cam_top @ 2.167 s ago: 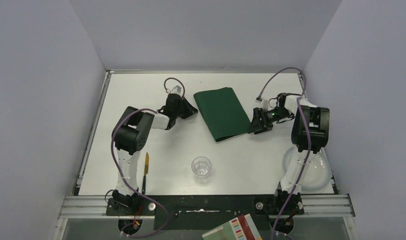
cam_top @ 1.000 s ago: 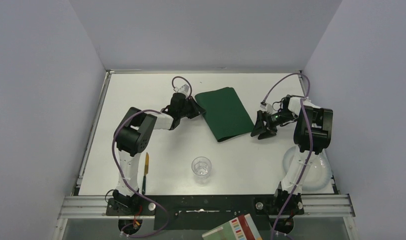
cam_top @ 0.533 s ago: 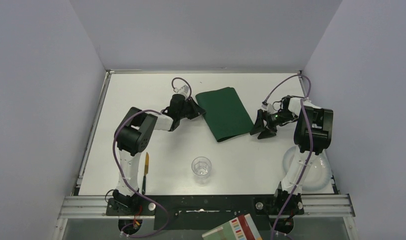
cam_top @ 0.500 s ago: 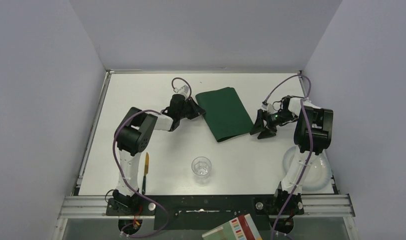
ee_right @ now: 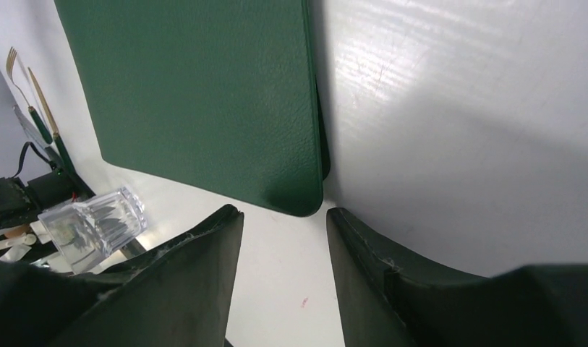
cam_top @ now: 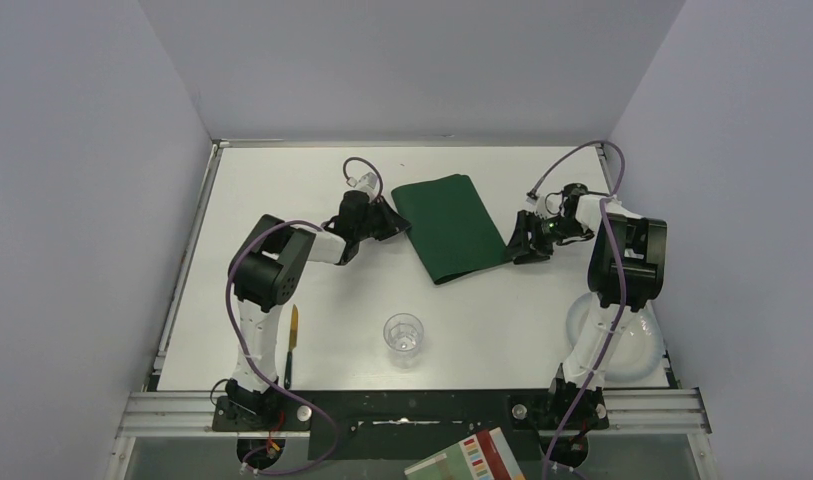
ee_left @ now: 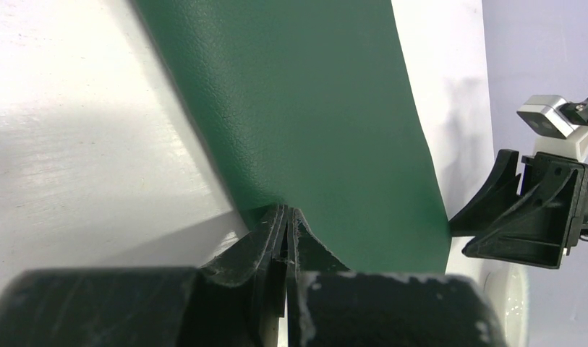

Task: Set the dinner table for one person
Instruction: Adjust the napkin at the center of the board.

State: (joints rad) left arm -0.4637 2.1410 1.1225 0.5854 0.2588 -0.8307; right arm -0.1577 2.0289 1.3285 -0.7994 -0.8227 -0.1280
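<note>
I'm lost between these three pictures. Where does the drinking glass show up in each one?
Top external: glass at bottom centre, nearer the arms' bases than the green mat.
Left wrist: not in it.
Right wrist: lower left, beyond the mat's rounded corner.
Shared landmark: the green mat, in all three views.

The dinner table (cam_top: 382,290) lies bare between placemat (cam_top: 447,225) and glass (cam_top: 403,335); knife (cam_top: 292,340) and plate (cam_top: 642,350) flank the near edge.

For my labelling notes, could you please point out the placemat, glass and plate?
placemat (cam_top: 450,228), top view, centre of its surface
glass (cam_top: 403,335), top view, its middle
plate (cam_top: 639,347), top view, bare right side
</note>
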